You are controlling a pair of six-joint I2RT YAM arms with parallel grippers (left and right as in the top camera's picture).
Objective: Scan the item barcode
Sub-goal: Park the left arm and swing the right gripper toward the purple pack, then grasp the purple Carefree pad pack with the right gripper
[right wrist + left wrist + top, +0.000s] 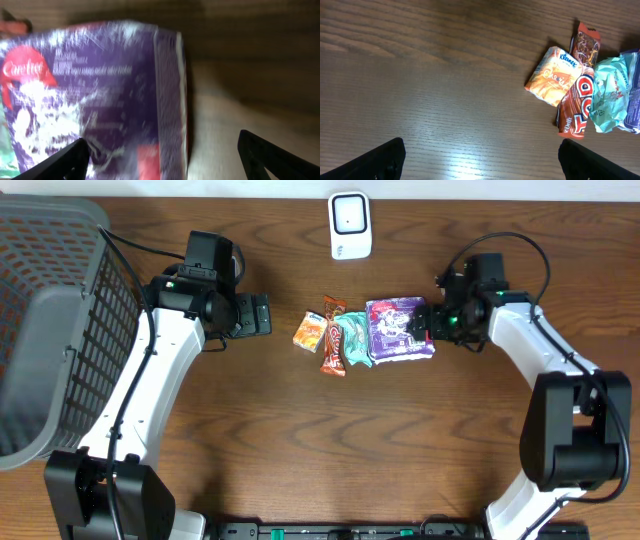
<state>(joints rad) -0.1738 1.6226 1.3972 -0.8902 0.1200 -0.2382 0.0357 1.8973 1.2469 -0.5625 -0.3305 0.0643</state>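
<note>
A purple Carefree pack lies at the right end of a small cluster of items on the wooden table. My right gripper hovers low over its right edge. In the right wrist view the pack fills the left side, and its right edge lies between the spread fingers of that gripper, which is open. The white barcode scanner stands at the far edge of the table. My left gripper is open over bare wood left of the cluster, with nothing inside it.
The cluster also holds an orange Kleenex pack, a brown and red-orange bar and a teal pack. A grey mesh basket fills the left edge of the table.
</note>
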